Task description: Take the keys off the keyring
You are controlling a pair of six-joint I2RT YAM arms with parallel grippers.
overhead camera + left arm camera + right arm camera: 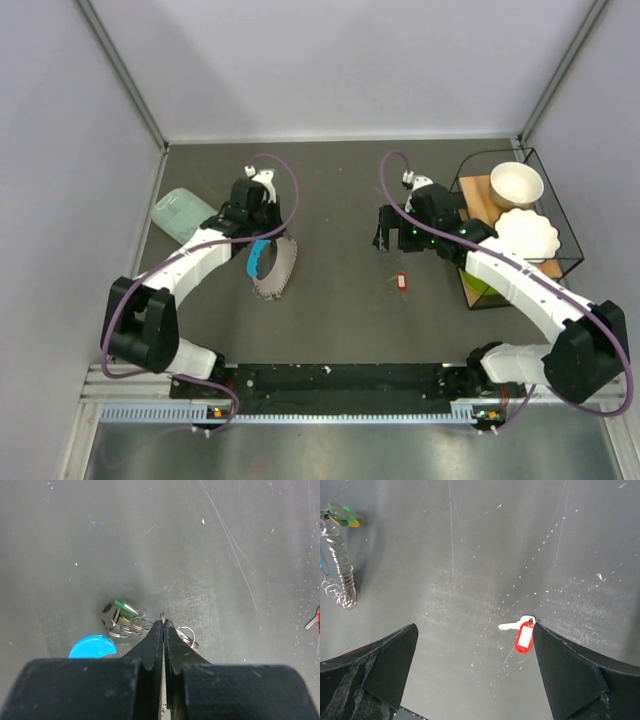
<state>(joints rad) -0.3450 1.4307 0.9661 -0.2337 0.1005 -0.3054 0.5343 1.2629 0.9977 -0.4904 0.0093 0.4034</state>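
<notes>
Left wrist view: the left end effector (pixel 163 624) is pinched shut on the keyring (pixel 92 646); right wrist view: the right end effector (pixel 474 629) is held wide near a red-tagged key (pixel 522 636).

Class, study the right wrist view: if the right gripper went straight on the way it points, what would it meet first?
Probably bare table, as the open right gripper points down at it. The red-tagged key lies right at the edge of that path and might be touched; depth is unclear.
</notes>
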